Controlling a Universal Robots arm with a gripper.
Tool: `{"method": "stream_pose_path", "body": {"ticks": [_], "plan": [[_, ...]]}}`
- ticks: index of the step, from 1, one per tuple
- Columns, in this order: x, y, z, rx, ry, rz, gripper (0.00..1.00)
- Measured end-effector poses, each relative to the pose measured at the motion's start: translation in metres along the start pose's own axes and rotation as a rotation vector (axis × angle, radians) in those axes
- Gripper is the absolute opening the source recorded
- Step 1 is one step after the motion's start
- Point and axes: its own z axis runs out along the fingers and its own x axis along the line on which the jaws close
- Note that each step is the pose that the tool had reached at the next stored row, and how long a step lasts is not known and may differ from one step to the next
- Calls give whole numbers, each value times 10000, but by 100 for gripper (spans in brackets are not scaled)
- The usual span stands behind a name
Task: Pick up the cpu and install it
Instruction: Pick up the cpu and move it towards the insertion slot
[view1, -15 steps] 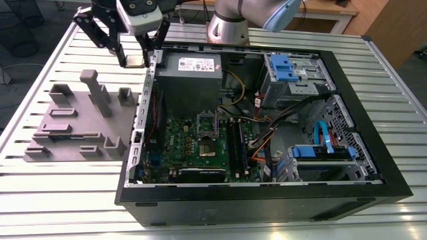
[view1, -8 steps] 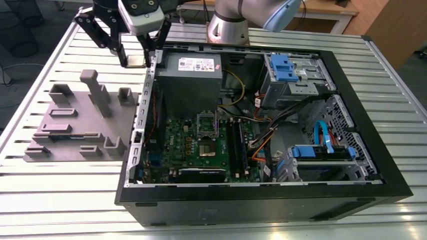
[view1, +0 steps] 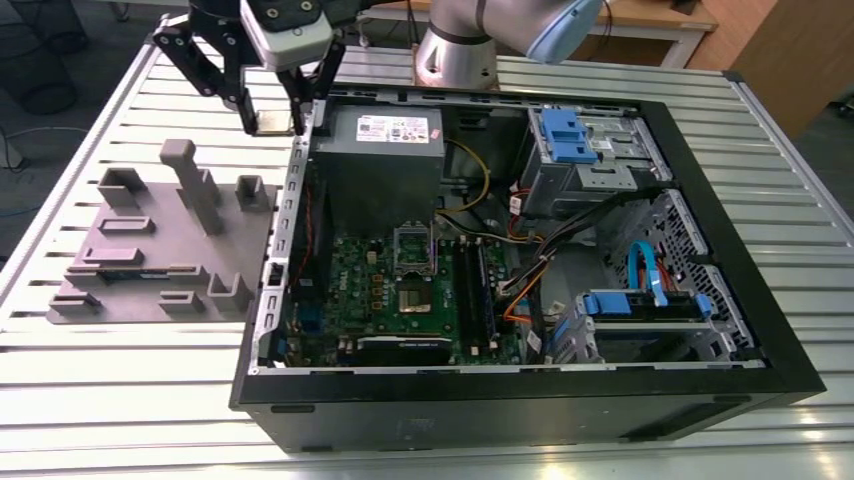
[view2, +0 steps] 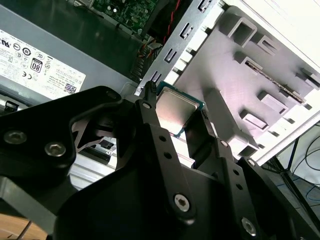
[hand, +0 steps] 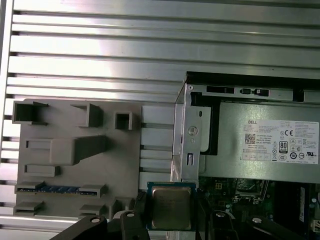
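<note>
Claw (view2: 176, 119) clamped on the cpu (hand: 171, 207), aloft by the open case's (view1: 507, 410) corner
Both fingers (view2: 150, 131) pinch opposite edges, metal top showing; to carry it well I judge it should ride level and unskewed, since the socket (view1: 414, 245) lies well apart on the motherboard (view1: 358, 290)

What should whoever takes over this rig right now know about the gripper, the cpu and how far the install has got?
Gripper: shut on the cpu, gripping it by its edges, raised off the table.
Position: at the computer case corner by the power supply, next to the grey fixture.
Done: cpu picked up.
Left: cpu not yet on the motherboard.
</note>
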Motion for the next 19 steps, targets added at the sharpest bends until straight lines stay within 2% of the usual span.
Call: {"method": "stream_pose_path", "body": {"ticks": [19], "plan": [[-53, -2, -1, 0, 0, 0, 47]]}}
